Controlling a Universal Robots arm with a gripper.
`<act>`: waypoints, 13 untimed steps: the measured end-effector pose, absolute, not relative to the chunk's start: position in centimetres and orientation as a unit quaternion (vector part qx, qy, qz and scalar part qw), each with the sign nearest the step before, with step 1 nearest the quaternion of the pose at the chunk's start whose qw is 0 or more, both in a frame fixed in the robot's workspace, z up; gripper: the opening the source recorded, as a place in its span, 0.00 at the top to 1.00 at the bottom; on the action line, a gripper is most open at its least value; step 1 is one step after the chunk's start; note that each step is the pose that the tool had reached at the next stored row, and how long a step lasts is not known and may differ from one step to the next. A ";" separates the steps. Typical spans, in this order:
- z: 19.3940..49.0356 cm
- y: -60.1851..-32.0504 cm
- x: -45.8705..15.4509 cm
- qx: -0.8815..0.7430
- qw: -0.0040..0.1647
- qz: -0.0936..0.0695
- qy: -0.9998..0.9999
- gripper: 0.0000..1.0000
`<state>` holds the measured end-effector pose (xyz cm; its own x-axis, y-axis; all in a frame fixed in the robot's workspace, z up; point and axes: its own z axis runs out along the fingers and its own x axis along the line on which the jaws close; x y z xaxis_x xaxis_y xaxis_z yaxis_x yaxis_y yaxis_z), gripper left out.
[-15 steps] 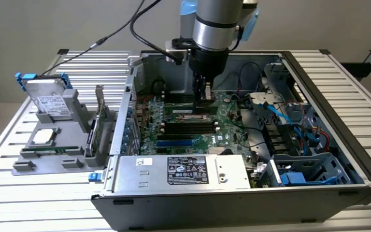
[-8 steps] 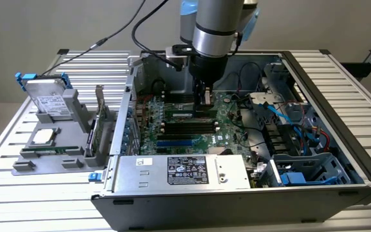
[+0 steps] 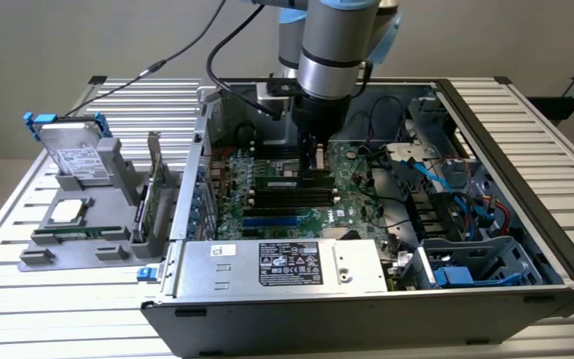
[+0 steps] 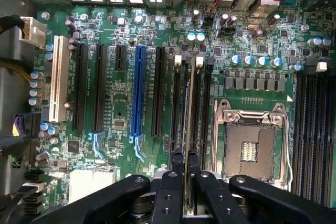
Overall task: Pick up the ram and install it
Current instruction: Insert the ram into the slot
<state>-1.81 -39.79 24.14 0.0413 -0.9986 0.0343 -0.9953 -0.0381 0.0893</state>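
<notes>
At the exterior view's left, your grey tray [image 3: 42, 258] holds a hard drive [image 3: 75, 153], a processor [image 3: 68, 212] and an expansion card [image 3: 153, 187]. Right of it, the open computer case [image 3: 367, 314] holds the motherboard [image 3: 267, 217], with the gripper [image 3: 319, 161] low over it. In the wrist view its fingers [image 4: 173, 182] pinch the ram [image 4: 190, 108] edge-on, in line with the black memory slots [image 4: 176, 103]. You can't tell whether it's seated.

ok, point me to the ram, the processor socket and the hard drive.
ram [image 4: 188, 103]: wrist view, its thin upper edge.
processor socket [image 4: 251, 150]: wrist view, middle of the contact field.
hard drive [image 3: 74, 153]: exterior view, its labelled face.
</notes>
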 end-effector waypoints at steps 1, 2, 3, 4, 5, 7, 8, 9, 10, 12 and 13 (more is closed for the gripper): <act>24.0 -39.8 -1.8 0.720 0.044 -0.019 -0.692 0.86; 23.8 -39.8 -1.8 0.720 0.044 -0.019 -0.692 0.86; 23.6 -39.8 -1.8 0.720 0.044 -0.019 -0.692 0.86; 23.4 -39.8 -1.8 0.720 0.044 -0.019 -0.692 0.86; 23.2 -39.8 -1.8 0.720 0.044 -0.019 -0.692 0.86; 23.1 -39.9 -1.8 0.720 0.044 -0.019 -0.693 0.86; 23.1 -39.9 -1.8 0.720 0.044 -0.019 -0.693 0.86; 23.1 -39.9 -1.8 0.720 0.044 -0.019 -0.693 0.86; 23.1 -39.9 -1.8 0.720 0.044 -0.019 -0.693 0.86; 23.0 -39.9 -1.8 0.720 0.044 -0.019 -0.693 0.86; 23.0 -39.9 -1.8 0.720 0.044 -0.019 -0.693 0.86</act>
